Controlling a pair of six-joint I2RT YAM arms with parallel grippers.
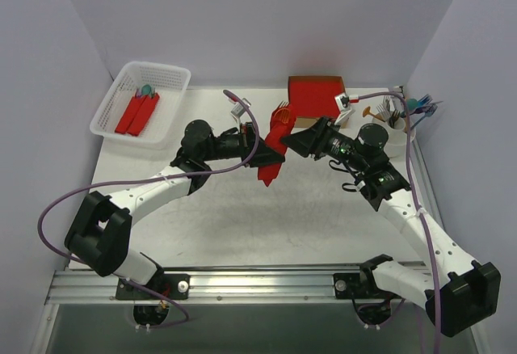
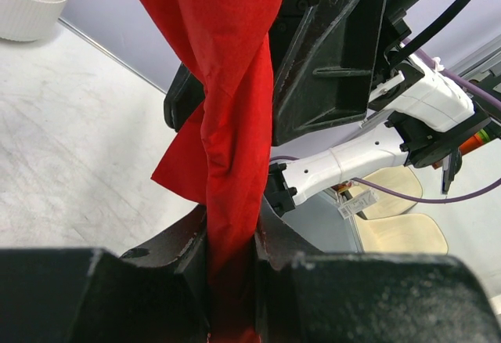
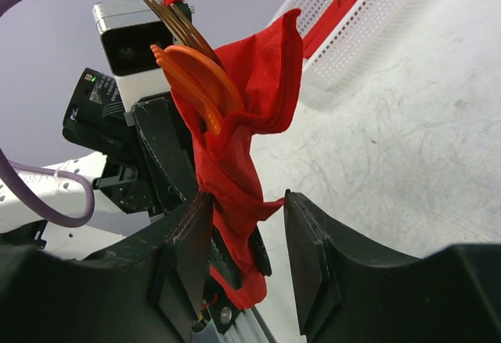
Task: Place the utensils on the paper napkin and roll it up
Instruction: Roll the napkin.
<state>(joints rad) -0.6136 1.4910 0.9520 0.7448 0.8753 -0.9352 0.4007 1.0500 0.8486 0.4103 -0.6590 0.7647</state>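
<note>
The paper napkin (image 1: 273, 150) hangs above the table as a loose, crumpled red roll, about level. Orange utensils (image 1: 282, 115) stick out of its back end; in the right wrist view an orange spoon and fork (image 3: 197, 83) show there. My left gripper (image 1: 268, 155) is shut on the roll's front part, and its jaws (image 2: 232, 229) pinch the red paper (image 2: 227, 84). My right gripper (image 1: 300, 144) comes from the right and stands open (image 3: 245, 206) around the roll's middle (image 3: 239, 178). Its left pad lies against the paper and its right pad is apart from it.
A white basket (image 1: 115, 95) at the back left holds two finished red rolls (image 1: 137, 113). A thick red stack on brown cardboard (image 1: 317, 95) sits at the back centre. A white cup with more utensils (image 1: 396, 116) stands at the back right.
</note>
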